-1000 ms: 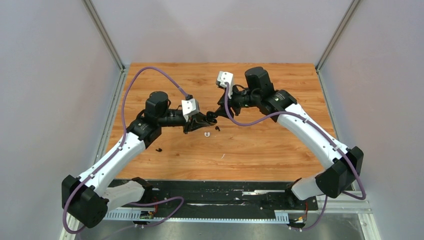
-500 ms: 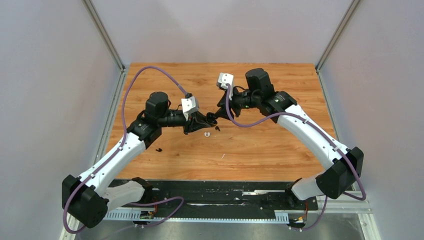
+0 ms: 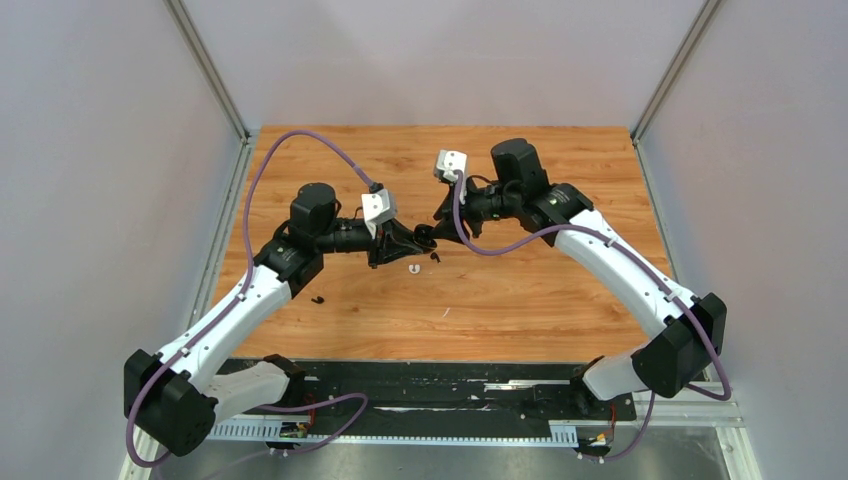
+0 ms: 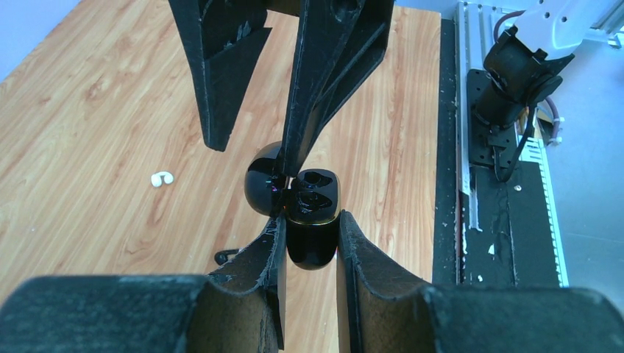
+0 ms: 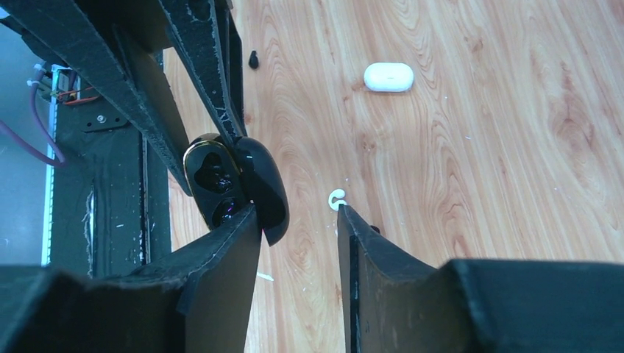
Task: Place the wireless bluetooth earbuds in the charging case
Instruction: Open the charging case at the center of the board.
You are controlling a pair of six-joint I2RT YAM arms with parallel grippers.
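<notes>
My left gripper (image 4: 310,224) is shut on the base of a glossy black charging case (image 4: 313,234), held above the table with its lid (image 4: 262,187) swung open. My right gripper (image 5: 298,213) is open. One of its fingers (image 5: 221,257) rests at the seam between lid (image 5: 266,193) and base (image 5: 210,176), and nothing is pinched. Both grippers meet mid-table in the top view, around the case (image 3: 424,237). A white earbud (image 3: 412,268) lies on the wood just below them, and a black earbud (image 3: 435,257) beside it. The case's wells look dark; I cannot tell what they hold.
A closed white case (image 5: 388,76) lies on the wood beyond the white earbud (image 5: 337,198). Another small black piece (image 3: 318,299) lies near the left forearm, and a white fleck (image 3: 446,313) nearer the front. A black rail (image 3: 430,385) runs along the table's near edge.
My right gripper has narrowed a little and nudged closer to the case lid. The left gripper and the case have stayed where they were.
</notes>
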